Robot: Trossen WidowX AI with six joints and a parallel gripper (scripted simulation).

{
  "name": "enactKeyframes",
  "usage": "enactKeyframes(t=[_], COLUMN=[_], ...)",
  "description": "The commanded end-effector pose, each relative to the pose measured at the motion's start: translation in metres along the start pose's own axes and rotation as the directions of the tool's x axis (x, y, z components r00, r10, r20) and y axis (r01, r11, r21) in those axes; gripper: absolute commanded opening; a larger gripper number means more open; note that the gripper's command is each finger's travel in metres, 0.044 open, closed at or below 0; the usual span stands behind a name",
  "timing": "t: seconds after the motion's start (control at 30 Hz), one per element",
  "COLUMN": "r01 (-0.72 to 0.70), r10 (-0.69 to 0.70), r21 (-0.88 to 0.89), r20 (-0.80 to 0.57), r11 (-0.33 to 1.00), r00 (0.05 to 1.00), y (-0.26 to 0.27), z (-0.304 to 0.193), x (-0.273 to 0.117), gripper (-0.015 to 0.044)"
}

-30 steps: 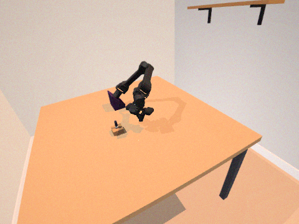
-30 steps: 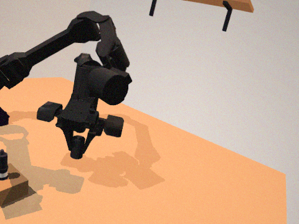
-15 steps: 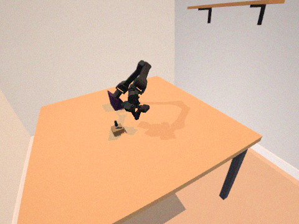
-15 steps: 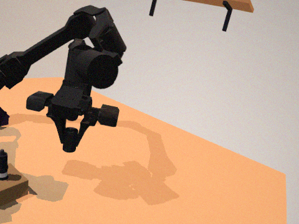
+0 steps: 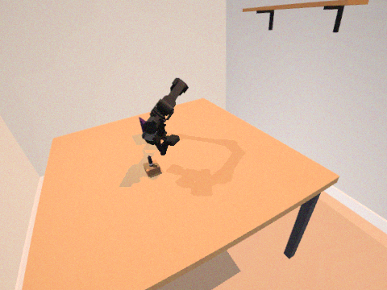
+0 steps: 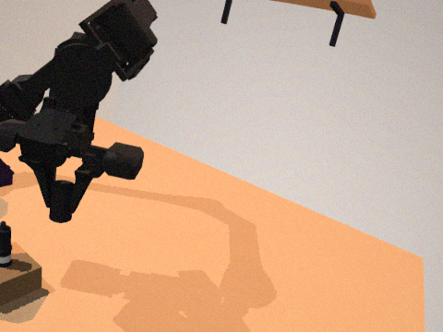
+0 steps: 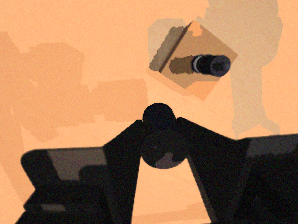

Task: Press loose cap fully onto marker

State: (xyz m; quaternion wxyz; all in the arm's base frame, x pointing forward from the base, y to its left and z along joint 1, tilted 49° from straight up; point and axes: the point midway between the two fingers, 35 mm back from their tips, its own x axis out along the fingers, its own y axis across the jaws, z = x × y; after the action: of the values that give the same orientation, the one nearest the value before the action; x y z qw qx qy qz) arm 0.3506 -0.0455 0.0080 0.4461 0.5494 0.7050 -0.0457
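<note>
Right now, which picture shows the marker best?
The wrist view: the marker stands whole in its holder block, ahead of the end effector. The exterior view crops it at the left edge; the top view shows it tiny.

Open air between end effector (image 6: 61,203) and marker (image 6: 5,243), nothing standing between
</note>
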Motion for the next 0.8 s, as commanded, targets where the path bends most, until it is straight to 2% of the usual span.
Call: enactKeyframes(t=[0.0,0.4,0.77], r01=[0.005,0.001,0.001], r10=[-0.005,-0.002,-0.001], r21=[-0.002,-0.005,-0.006], r20=[-0.003,-0.024,-0.025], r11=[1.0,1.0,1.0], r00=[1.0,1.0,1.0], y=[-0.014,-0.057,-0.058], z=[0.014,0.044,0.044], x=[-0.005,-0.02,-0.014], gripper=[0.0,0.0,0.0])
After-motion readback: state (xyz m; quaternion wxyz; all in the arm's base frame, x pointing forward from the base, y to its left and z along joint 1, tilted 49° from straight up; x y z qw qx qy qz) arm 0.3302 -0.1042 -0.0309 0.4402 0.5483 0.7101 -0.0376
